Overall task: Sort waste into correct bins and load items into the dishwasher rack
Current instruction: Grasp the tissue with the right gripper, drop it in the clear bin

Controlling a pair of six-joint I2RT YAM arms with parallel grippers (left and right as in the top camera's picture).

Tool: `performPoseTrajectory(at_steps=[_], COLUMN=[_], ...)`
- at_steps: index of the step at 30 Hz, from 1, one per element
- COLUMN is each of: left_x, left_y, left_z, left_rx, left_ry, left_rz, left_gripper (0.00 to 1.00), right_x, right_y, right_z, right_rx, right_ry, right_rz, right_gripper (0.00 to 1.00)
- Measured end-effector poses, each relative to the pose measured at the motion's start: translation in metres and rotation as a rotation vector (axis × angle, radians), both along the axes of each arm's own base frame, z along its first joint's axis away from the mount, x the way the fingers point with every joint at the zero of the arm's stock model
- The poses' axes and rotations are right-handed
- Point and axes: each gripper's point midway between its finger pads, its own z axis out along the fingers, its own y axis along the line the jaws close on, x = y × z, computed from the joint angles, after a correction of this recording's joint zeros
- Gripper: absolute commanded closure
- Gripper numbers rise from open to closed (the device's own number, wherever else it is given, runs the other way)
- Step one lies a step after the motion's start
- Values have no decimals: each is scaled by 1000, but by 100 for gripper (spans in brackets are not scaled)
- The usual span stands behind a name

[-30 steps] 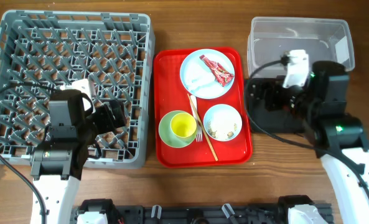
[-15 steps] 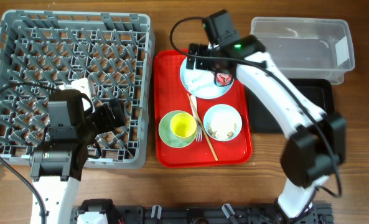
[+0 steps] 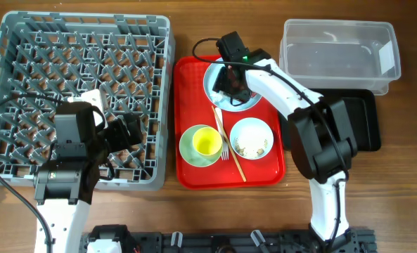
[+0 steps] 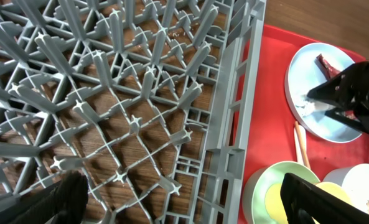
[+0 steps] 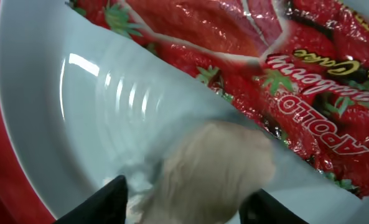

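— Red wrapper (image 5: 252, 62) lies on the plate (image 5: 78, 112), tissue (image 5: 215, 162) just beside it, on the tray (image 3: 194, 140) right of the rack (image 4: 237, 81).
— Our right claw (image 5: 190, 193)?
— Spread; we see its fingers (image 5: 112, 199) either side of the tissue, low over the plate.
— And our left claw (image 4: 184, 190)?
— Spread wide above the rack's right edge.
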Motion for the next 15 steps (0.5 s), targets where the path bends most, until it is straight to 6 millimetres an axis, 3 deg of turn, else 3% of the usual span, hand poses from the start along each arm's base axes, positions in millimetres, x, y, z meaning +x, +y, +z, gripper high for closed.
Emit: performPoseTrajectory(at_steps=[2, 3, 9, 10, 12, 13, 15], left_x=[0, 0, 0, 0, 0, 0, 0], left_y=[0, 0, 0, 0, 0, 0, 0], left_z=[0, 0, 0, 0, 0, 0, 0], left_rx=[0, 0, 0, 0, 0, 0, 0], left_ry=[1, 1, 1, 1, 1, 1, 1], left_rz=[0, 0, 0, 0, 0, 0, 0], left_gripper=[0, 0, 0, 0, 0, 0, 0], right_x=[0, -1, -4, 0, 13, 25, 41], right_y=[-1, -1, -3, -5, -18, -40, -88], right_z=[-2, -2, 0, 13, 59, 104, 166], right_rx=[-3, -5, -18, -13, -12, -25, -69], right_ry=[1, 5, 11, -18, -125, -236, -395], right_rz=[-5, -5, 29, 52, 46, 14, -60], right_gripper=[80, 94, 96, 96, 96, 96, 95])
